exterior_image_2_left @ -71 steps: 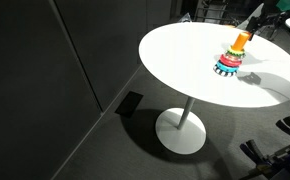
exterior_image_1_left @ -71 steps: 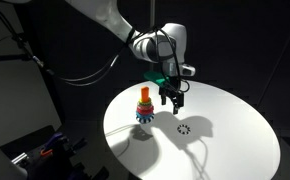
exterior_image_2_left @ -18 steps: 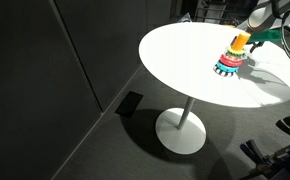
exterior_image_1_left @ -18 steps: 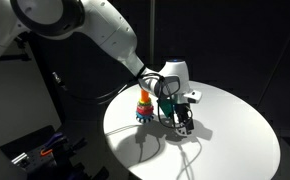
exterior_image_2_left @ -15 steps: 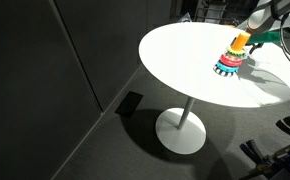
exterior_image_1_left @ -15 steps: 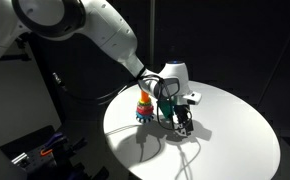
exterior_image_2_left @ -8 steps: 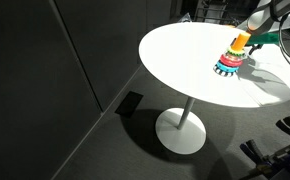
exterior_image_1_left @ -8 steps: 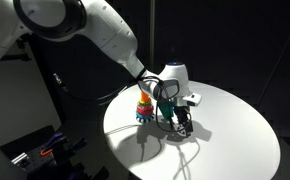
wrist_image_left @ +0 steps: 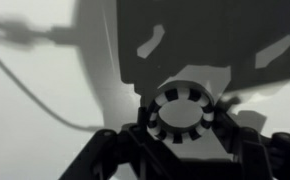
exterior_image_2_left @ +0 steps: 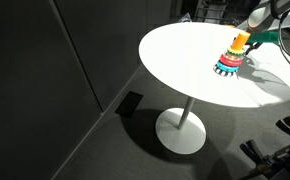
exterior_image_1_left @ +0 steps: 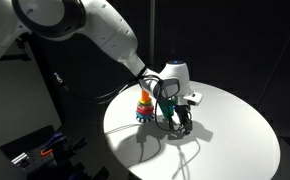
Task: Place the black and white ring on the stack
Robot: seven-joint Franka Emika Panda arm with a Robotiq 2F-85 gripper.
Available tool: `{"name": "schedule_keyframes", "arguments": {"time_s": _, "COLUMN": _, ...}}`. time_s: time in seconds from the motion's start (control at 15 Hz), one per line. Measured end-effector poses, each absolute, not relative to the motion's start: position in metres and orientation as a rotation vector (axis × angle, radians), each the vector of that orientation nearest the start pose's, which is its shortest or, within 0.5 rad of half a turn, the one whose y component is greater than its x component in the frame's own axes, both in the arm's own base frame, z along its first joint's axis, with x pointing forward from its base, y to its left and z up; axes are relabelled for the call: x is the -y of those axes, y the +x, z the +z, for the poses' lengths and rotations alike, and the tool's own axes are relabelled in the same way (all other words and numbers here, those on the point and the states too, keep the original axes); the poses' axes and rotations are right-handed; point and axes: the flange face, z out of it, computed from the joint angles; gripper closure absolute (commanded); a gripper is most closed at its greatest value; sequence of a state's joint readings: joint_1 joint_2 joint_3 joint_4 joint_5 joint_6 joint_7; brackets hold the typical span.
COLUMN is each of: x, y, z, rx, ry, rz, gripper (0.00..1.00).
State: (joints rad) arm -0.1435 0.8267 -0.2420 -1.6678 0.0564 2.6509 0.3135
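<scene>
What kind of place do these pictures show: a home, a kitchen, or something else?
Probably a lab or test room: a white robot arm reaches over a round white pedestal table, with dark panel walls around.

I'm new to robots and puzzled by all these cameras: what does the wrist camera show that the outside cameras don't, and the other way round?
Only the wrist view shows the black and white ring clearly, lying on the table between the dark fingers of the claw; whether it is gripped, I cannot tell. Only the exterior views show the stack with its orange peg and coloured rings, the white arm, and the table's pedestal. Both share the white table and the claw down at its surface.
</scene>
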Motion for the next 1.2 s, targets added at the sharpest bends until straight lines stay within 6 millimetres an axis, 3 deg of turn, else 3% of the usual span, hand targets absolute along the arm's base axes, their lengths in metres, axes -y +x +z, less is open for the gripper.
{"name": "schedule_keyframes", "arguments": {"time_s": 0.47, "x": 0.255, "y": 0.647, "z": 0.161, "rx": -1.080, "ry": -3.097, "rz": -0.310, "gripper": 0.59}}
{"name": "schedule_keyframes", "arguments": {"time_s": 0.87, "x": 0.250, "y": 0.657, "z": 0.205, "rx": -1.073, "ry": -3.077, "rz": -0.383, "gripper": 0.59}}
{"name": "schedule_keyframes", "arguments": {"time_s": 1.2, "x": 0.233, "y": 0.664, "z": 0.249, "rx": -1.029, "ry": -3.077, "rz": -0.411, "gripper": 0.59}}
